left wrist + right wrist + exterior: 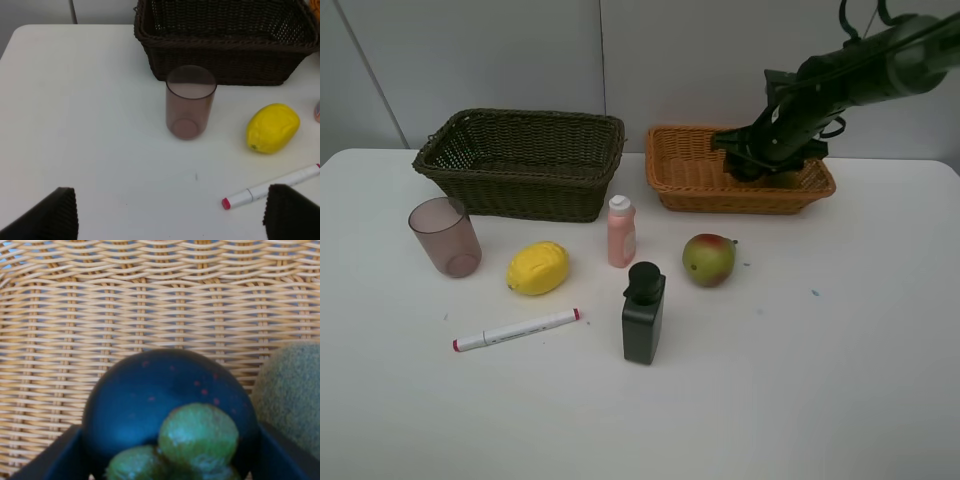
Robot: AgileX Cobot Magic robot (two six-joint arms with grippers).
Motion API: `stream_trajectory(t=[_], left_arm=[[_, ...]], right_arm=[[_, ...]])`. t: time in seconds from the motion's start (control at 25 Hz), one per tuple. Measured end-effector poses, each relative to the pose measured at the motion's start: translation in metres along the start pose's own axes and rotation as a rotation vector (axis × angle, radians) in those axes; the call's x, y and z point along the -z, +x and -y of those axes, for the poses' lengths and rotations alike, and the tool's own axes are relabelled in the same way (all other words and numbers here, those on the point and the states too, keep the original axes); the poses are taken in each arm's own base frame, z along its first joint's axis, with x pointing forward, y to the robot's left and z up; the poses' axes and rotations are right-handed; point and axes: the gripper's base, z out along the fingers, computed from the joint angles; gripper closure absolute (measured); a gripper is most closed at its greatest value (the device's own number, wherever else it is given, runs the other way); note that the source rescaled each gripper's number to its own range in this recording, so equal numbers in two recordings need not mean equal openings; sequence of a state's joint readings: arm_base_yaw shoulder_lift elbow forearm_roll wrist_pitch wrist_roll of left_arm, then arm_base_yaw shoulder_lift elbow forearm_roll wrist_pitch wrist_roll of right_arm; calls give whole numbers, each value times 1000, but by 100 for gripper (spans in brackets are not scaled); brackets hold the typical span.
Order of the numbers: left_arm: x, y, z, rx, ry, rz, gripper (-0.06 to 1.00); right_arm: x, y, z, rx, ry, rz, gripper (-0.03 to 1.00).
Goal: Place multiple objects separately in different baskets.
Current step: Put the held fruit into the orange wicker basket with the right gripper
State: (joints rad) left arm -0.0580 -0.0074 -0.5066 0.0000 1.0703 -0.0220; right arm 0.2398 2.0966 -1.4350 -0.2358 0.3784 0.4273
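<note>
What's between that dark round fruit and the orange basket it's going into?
Nothing visible. The mangosteen, held in the right end effector, is already within the orange basket, and only bare weave shows past it. A kiwi lies beside it, not in its way.

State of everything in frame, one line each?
left gripper, open, holding nothing
right gripper, shut on mangosteen inside orange basket
kiwi, lying in orange basket
dark basket, nothing seen inside
cup, upright, empty
lemon, on table
mango, on table
pink bottle, upright, capped
pump bottle, upright
marker, lying flat, capped
</note>
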Motion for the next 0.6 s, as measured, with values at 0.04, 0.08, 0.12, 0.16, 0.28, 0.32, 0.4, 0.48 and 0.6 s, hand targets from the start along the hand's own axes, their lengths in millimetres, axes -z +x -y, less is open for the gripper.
stream_trajectory(t=[0.04,0.08,0.12,0.16,0.28,0.32,0.4,0.48,0.6], left_arm=[[0,0,0,0,0,0,-2],[0,0,0,0,0,0,-2],[0,0,0,0,0,0,-2],[0,0,0,0,0,0,-2],[0,0,0,0,0,0,-2],[0,0,0,0,0,0,-2],[0,0,0,0,0,0,-2],[0,0,0,0,0,0,-2],[0,0,0,0,0,0,-2]], right_arm=[[0,0,0,3,1,-2,38],[0,0,0,5,1,-1,21],[0,0,0,5,1,-1,12],[0,0,0,7,1,-2,6],[0,0,-1,7,0,-1,-2],[0,0,-1,7,0,-1,-3],[0,0,-1,7,0,-1,-3],[1,0,-2,8,0,-3,-3],[6,0,-7,14,-4,-6,-3]])
